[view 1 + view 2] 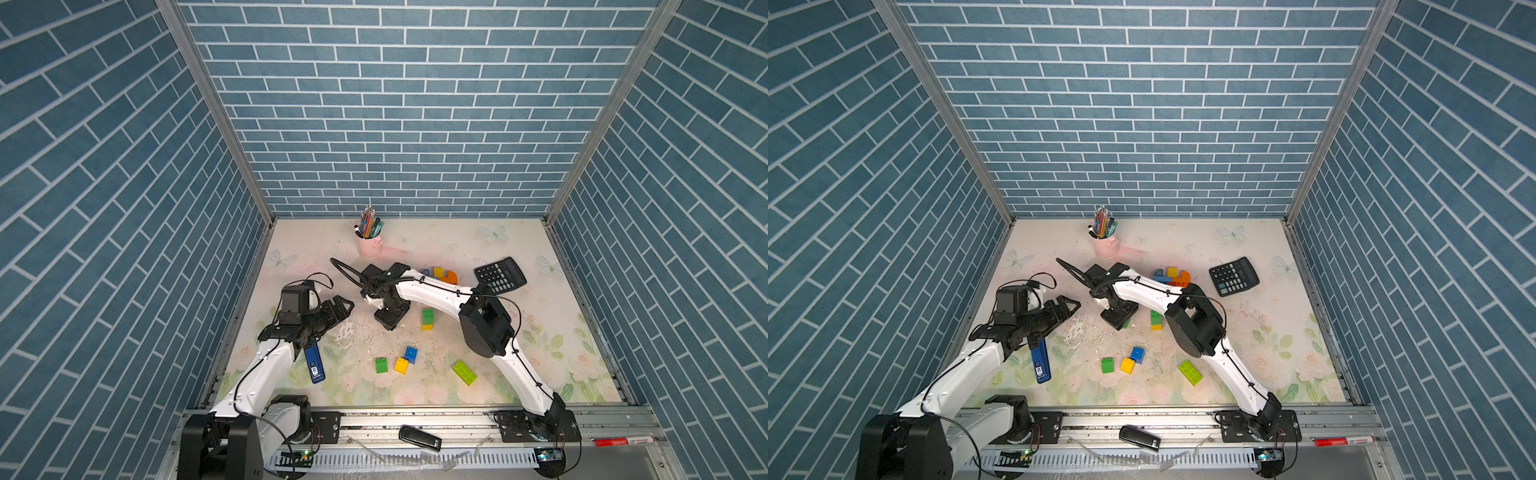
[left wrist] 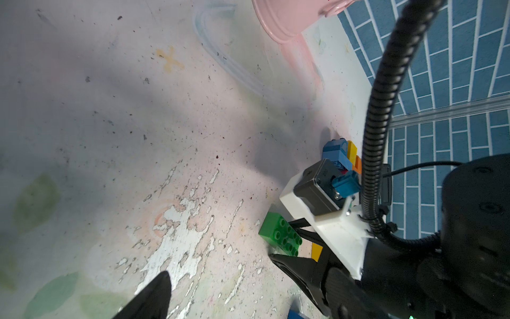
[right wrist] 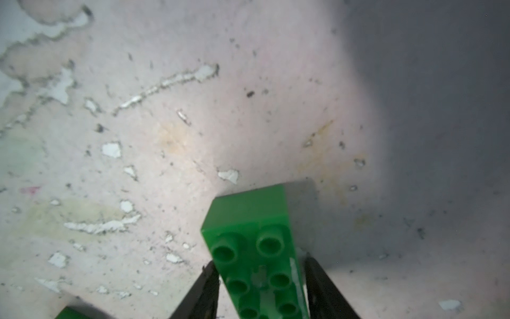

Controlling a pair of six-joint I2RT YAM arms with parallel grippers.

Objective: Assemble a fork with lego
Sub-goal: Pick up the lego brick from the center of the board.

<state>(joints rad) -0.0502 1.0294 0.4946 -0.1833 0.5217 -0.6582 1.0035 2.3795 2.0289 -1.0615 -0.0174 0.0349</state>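
"Where's the left arm (image 1: 266,365)?"

"It rises from seven o'clock with the elbow bent. The left claw (image 1: 344,306) points toward three o'clock, jaws spread wide."

"And the right arm (image 1: 432,291)?"

"It stretches from five o'clock toward ten, wrist tipped down. The right claw (image 3: 260,273) straddles a green brick (image 3: 248,218)."

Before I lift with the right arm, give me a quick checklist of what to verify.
1. Grasp: right gripper straddles the green brick, jaws beside both long sides; whether closed on it: cannot tell.
2. Grip firm enough to lift: cannot tell.
3. Other arm: left gripper open, empty, off to the side: ok.
4. Clearance: green-on-yellow stack apart from right gripper: ok.
5. Target: joined blue, yellow and orange bricks fully visible: not ok, right arm covers part.
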